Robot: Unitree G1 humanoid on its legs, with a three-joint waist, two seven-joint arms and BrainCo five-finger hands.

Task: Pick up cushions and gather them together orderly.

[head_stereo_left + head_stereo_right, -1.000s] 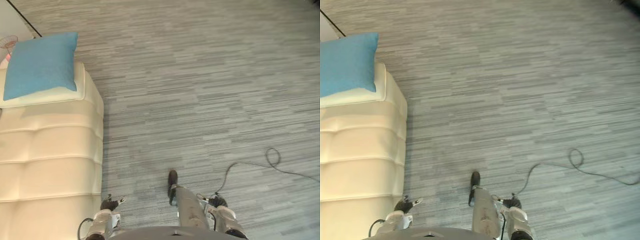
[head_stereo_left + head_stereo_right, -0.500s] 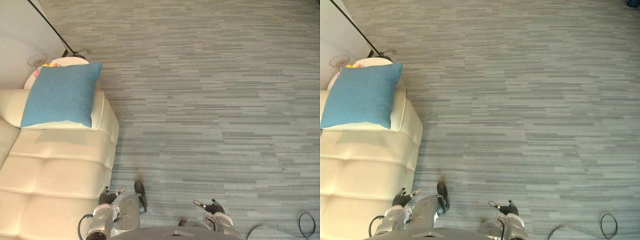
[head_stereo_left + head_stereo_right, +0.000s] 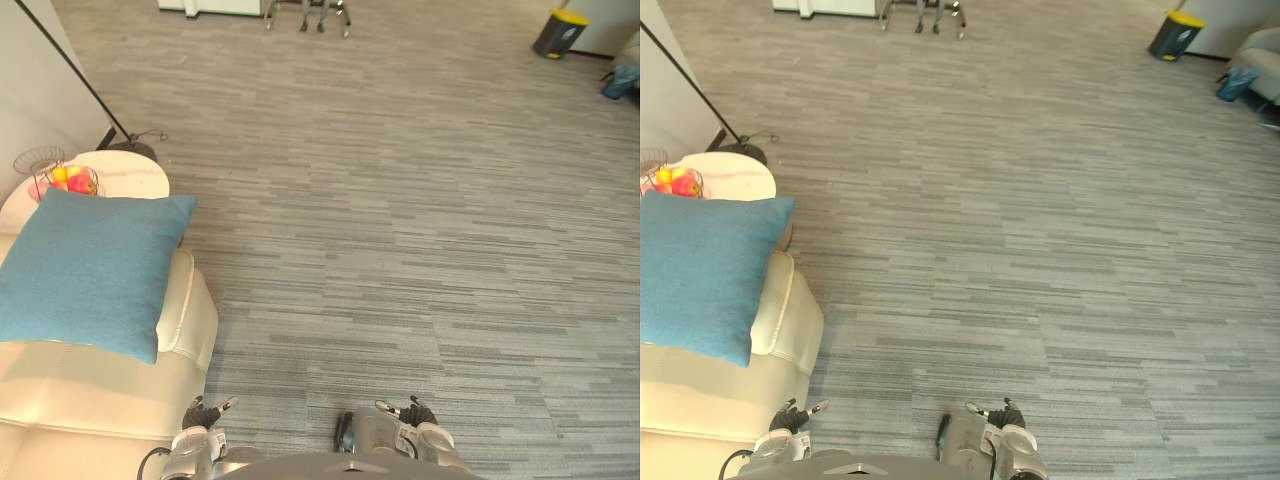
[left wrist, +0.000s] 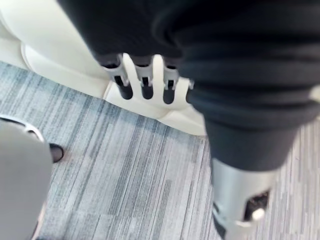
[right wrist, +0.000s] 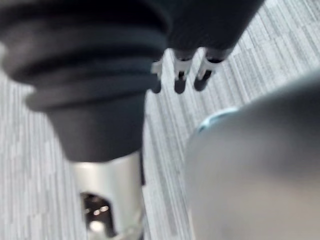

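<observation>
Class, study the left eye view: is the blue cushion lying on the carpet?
No, the blue cushion lies on the cream sofa, next to the round side table.

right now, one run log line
blue square fabric cushion on cream leather sofa | left hand open, empty | right hand open, empty | pickup not begun

The head camera has swung up and round. The cushion (image 3: 90, 270) on the sofa (image 3: 190, 325) now lies low at the left, the side table (image 3: 125, 172) and fruit basket (image 3: 50, 176) show more fully, and a far bin (image 3: 555, 33) has come into view.
</observation>
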